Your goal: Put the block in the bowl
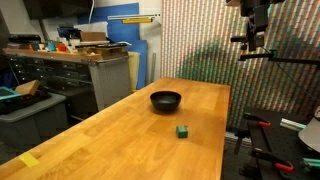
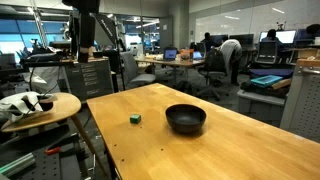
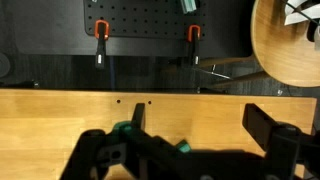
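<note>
Both exterior views show block [image 1: 183, 130] near bowl [image 1: 166, 100]; wrist view shows the pincer [image 3: 197, 115] released.

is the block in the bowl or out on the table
Out. In both exterior views the block sits on the table beside the bowl, clear of its rim.

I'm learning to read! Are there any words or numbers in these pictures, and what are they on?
No text can be read anywhere.
The block and the bowl: no writing shows on them.
The far screens in an exterior view: too small and blurred to read.
</note>
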You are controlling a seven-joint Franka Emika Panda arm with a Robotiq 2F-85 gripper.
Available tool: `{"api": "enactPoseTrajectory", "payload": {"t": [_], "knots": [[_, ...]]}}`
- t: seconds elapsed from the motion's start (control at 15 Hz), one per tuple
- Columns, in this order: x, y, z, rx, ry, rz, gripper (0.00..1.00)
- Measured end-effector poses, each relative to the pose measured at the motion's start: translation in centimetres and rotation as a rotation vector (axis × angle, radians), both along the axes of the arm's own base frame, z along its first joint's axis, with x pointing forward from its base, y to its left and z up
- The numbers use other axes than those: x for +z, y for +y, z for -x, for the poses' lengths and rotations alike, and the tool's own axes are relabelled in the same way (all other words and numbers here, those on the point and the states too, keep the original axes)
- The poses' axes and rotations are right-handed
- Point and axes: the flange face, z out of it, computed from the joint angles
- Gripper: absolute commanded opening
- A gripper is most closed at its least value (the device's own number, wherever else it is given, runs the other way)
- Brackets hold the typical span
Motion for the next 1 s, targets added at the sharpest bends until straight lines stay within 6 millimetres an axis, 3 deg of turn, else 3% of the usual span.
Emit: {"api": "enactPoseTrajectory", "payload": {"t": [0.73,1.0], "knots": [[-0.2,0.1,-0.1,-0.009,-0.001,0.006,1.0],[-1.2,1.2,-1.1,-0.111,-0.028,0.028,1.0]]}}
